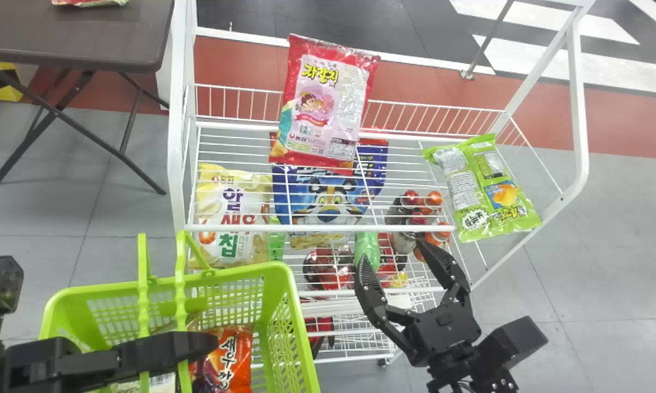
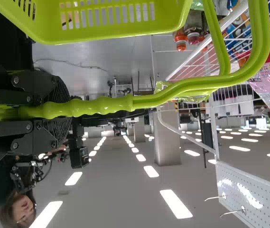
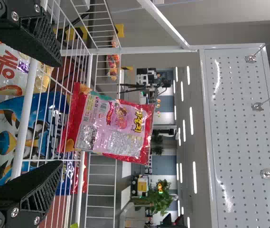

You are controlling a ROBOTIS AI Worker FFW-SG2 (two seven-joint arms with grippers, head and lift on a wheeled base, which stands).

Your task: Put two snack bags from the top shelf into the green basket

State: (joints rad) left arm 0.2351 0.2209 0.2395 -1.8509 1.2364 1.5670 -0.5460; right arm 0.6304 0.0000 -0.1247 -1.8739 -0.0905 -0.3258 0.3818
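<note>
The red snack bag (image 1: pixel 328 103) stands lengthwise upright, face toward the robot. The right gripper (image 1: pixel 395 252) points at the shelf (image 1: pixel 306 228), jaws spread; the left gripper (image 1: pixel 210 345) pinches the basket handle (image 1: pixel 181 295).

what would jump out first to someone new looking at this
Probably the pink-and-red snack bag standing at the back of the top shelf, with the lime-green bag at that shelf's right end. Next would come the green basket at the lower left, its handles gripped by the left gripper, and the black right gripper, open in front of the shelf.
</note>
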